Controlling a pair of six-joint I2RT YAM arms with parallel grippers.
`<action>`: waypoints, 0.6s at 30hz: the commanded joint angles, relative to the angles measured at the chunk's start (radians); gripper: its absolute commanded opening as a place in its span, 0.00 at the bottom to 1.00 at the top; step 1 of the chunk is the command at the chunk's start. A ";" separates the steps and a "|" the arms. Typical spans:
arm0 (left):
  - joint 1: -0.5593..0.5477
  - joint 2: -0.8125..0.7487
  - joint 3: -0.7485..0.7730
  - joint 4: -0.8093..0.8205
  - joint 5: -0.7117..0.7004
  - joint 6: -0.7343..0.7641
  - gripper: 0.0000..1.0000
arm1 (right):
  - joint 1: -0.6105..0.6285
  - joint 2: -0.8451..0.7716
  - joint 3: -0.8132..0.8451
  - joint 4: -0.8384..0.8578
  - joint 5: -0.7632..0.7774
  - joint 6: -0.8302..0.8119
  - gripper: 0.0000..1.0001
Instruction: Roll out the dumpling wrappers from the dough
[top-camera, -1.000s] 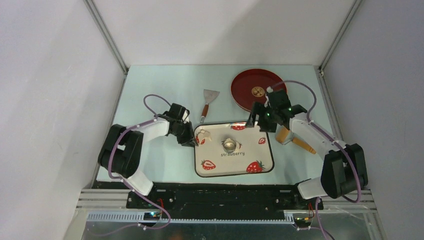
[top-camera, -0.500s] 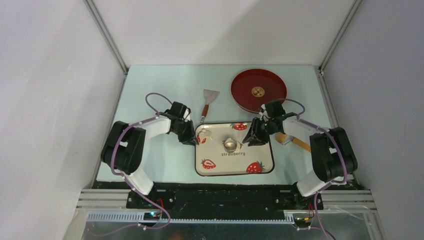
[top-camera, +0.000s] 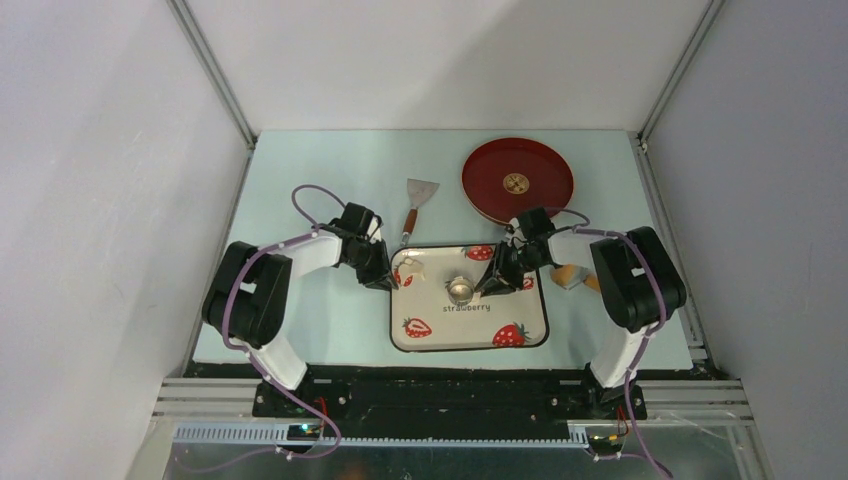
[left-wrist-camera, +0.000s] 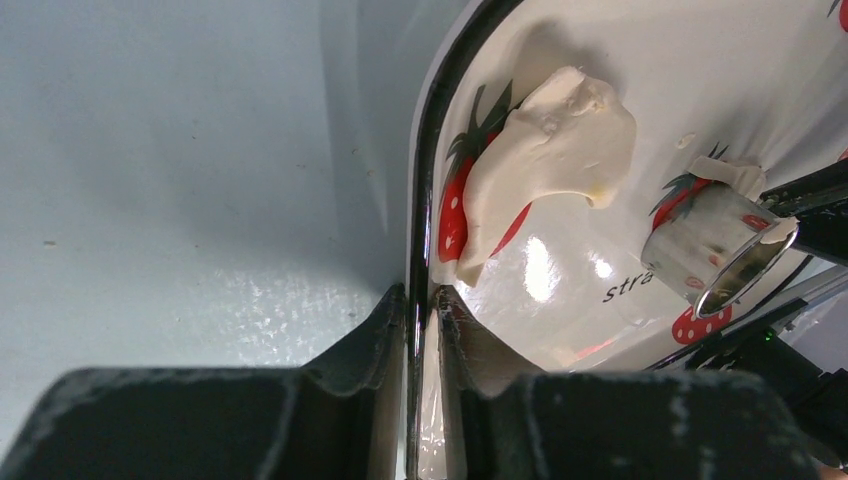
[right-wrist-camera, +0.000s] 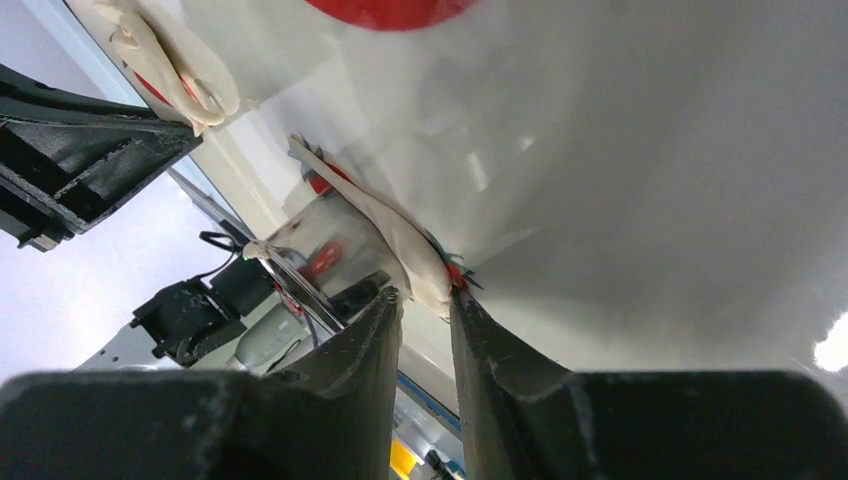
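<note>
At the tray rim (left-wrist-camera: 416, 200) left gripper (left-wrist-camera: 421, 300) clamps; right gripper (right-wrist-camera: 425, 298) pinches dough strip (right-wrist-camera: 395, 235) (lengthwise into jaws).

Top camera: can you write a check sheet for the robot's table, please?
Surface: pale table with a strawberry tray on it.
Job's things: dough lump on the tray; dough strip beside the cutter ring.
Clutter: scraper, red plate, rolling pin partly hidden.
Grippers: left gripper clamps the tray rim; right gripper pinches the dough strip.
Cables: purple cables loop along both arms.
Surroundings: plain walls, metal frame.
</note>
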 joint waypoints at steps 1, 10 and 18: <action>-0.007 0.002 0.011 0.021 0.011 0.025 0.20 | 0.019 0.072 0.040 0.006 0.061 0.003 0.29; -0.007 0.006 0.016 0.021 0.024 0.023 0.18 | 0.023 0.082 0.056 -0.010 0.074 -0.010 0.01; -0.007 0.008 0.017 0.021 0.025 0.026 0.17 | 0.016 0.020 0.055 0.028 0.028 -0.009 0.00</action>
